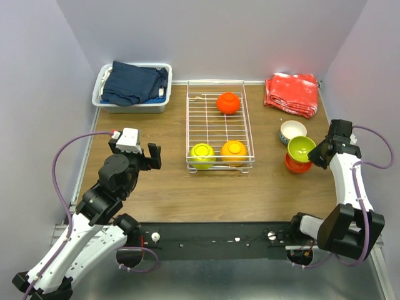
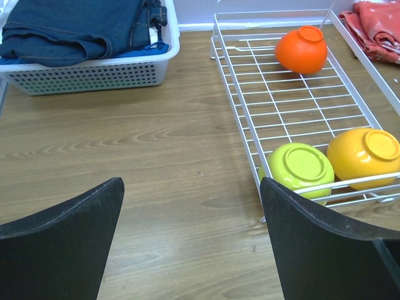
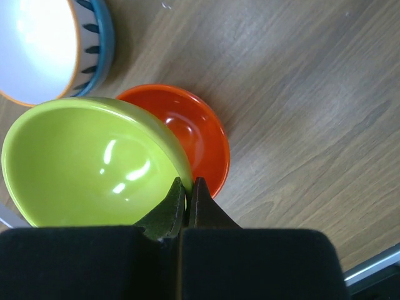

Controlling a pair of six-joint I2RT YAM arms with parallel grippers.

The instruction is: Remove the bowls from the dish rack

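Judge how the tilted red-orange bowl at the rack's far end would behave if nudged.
The red-orange bowl sits tilted, base up, on the dish rack wires, so it would probably rock or roll rather than slide. Its glossy rounded wall looks slippery for a side grip. It looks rigid and should keep its shape.

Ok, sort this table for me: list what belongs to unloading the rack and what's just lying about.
Part of the job: dish rack; in it a red-orange bowl, a yellow-green bowl, an orange bowl; already out, a blue-and-white bowl, a second yellow-green bowl pinched in the right gripper, a second red-orange bowl under it.
Lying about: white bin of dark-blue cloth; red cloth.
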